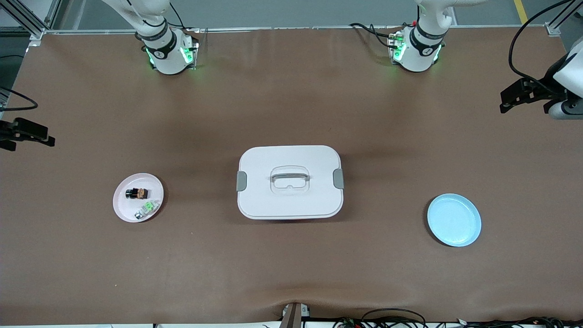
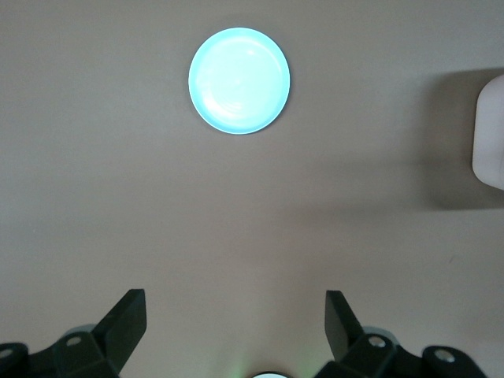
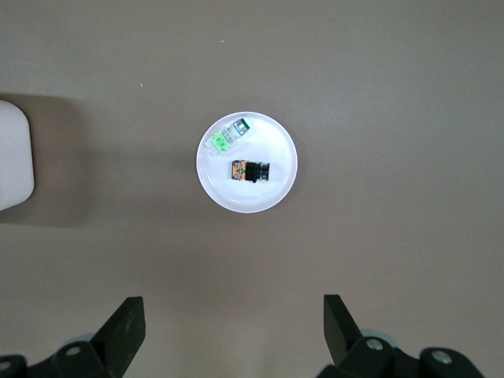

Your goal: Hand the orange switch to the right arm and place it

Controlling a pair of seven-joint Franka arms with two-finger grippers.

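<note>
Nearest the front camera lies the shallow pale-blue round plate (image 1: 454,220), bare, toward the left arm's end of the table; likely the drop spot, since nothing else stands free to receive a part. Slightly farther from the camera, mid-table, sits the white rounded-rectangle lidded box with grey side latches and a moulded handle (image 1: 289,181), closed. It stands between the two plates, which may be why the part must pass from one arm to the other.

Toward the right arm's end sits the small pale-pink round plate (image 1: 138,197). On it lies the orange switch (image 1: 137,193), a tiny black block with orange parts, on its side, and close by, nearer the camera, a small green-and-white component (image 1: 146,210). The two look apart.

Left gripper (image 2: 236,323) hangs high over bare brown table covering (image 1: 291,91), fingers spread wide, holding nothing; blue plate shows in its wrist view. Right gripper (image 3: 234,323) hangs high likewise, fingers parted and empty, the pink plate in its wrist view.

Judgement: neither arm has engaged; the switch is untouched.
</note>
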